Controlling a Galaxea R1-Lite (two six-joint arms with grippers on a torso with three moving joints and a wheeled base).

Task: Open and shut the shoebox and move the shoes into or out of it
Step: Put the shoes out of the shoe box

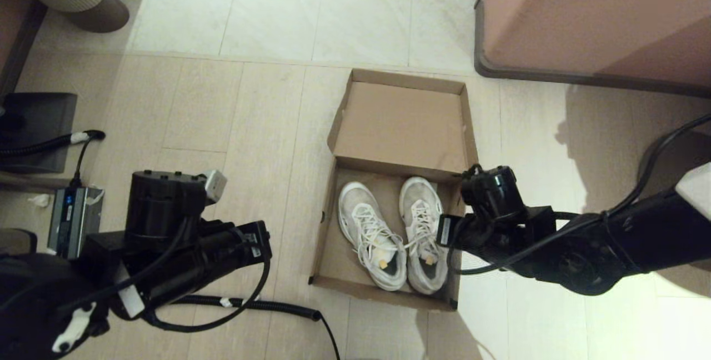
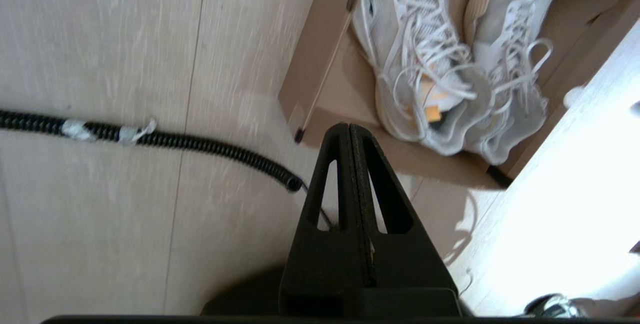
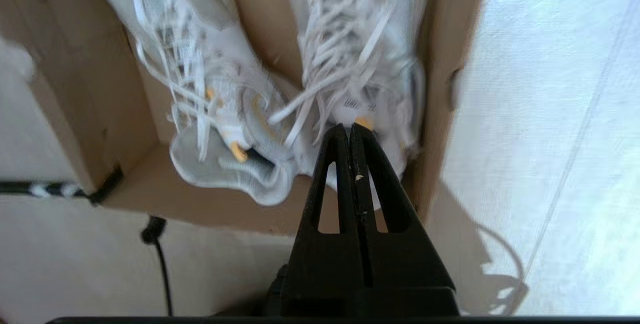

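The brown cardboard shoebox (image 1: 332, 221) stands open on the floor, its flap lid (image 1: 402, 121) laid back on the far side. Both white sneakers lie inside, side by side, heels toward me: the left shoe (image 1: 369, 232) and the right shoe (image 1: 423, 226). My right gripper (image 3: 350, 126) is shut and holds nothing. It hovers over the heel of the right shoe (image 3: 350, 39), just inside the box's right wall (image 3: 440, 64). My left gripper (image 2: 348, 126) is shut and empty, above the floor off the box's near left corner (image 2: 320, 49).
A large pinkish-brown cabinet (image 1: 594, 15) stands at the far right. A coiled black cable (image 1: 266, 307) crosses the floor in front of the box's left side. A small grey device (image 1: 72, 221) and a dark base (image 1: 33, 126) sit at the left.
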